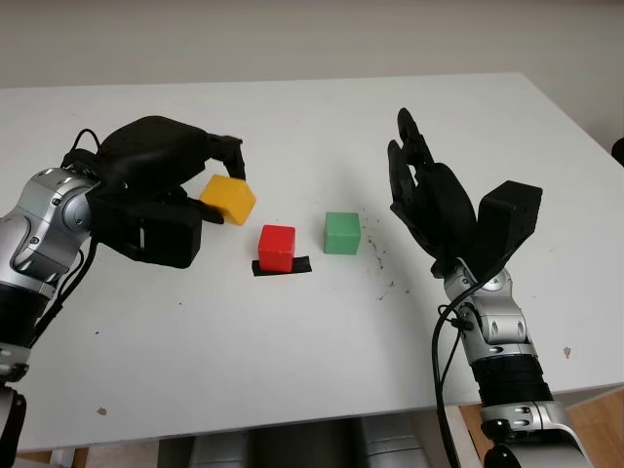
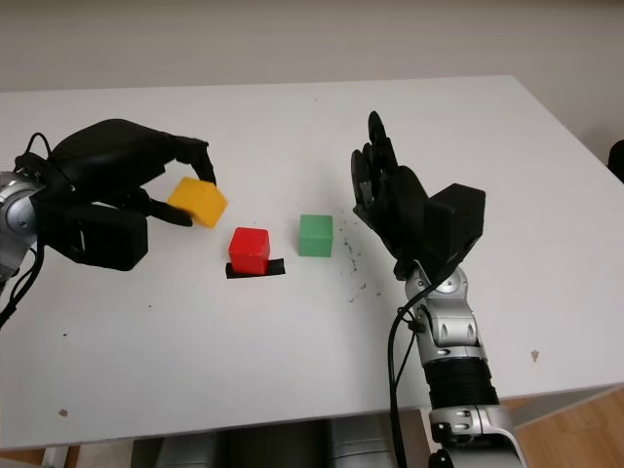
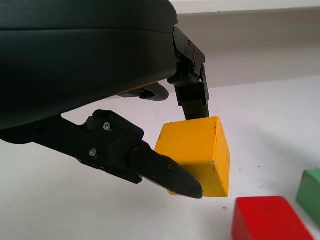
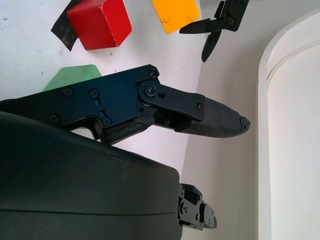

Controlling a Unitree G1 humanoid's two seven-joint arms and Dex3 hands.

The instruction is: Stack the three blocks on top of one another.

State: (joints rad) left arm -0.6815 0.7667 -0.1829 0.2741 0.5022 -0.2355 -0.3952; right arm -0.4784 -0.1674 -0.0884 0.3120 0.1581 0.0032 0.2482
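Three blocks, one in hand, none stacked

Left robot hand (image 1: 185, 200): closed on yellow block (image 1: 228, 198), pinched between an upper finger (image 3: 192, 92) on the top face and a lower finger (image 3: 165, 172) across the near lower edge. Block carried tilted, clear of the surface (image 1: 292, 370), just left of and above the red block. Grip near edges rather than face centres; judged prone to rotating in the pinch.

Right robot hand (image 1: 429, 195): open, holding nothing, raised above the surface to the right of the green block.

Red block (image 1: 277, 248): on the surface, resting on a strip of black tape (image 1: 283, 267). Likely base of the stack.

Green block (image 1: 342, 233): on the surface, just right of red, apart from it.

Handling, as judged: small rigid cubes, probably light, smooth painted faces, somewhat slippery, not fragile. Best taken on two opposite side faces, near mid-height, leaving the underside free for setting down. Yellow to be levelled before placing; flat faces give a stable seat only when squared over the block beneath.
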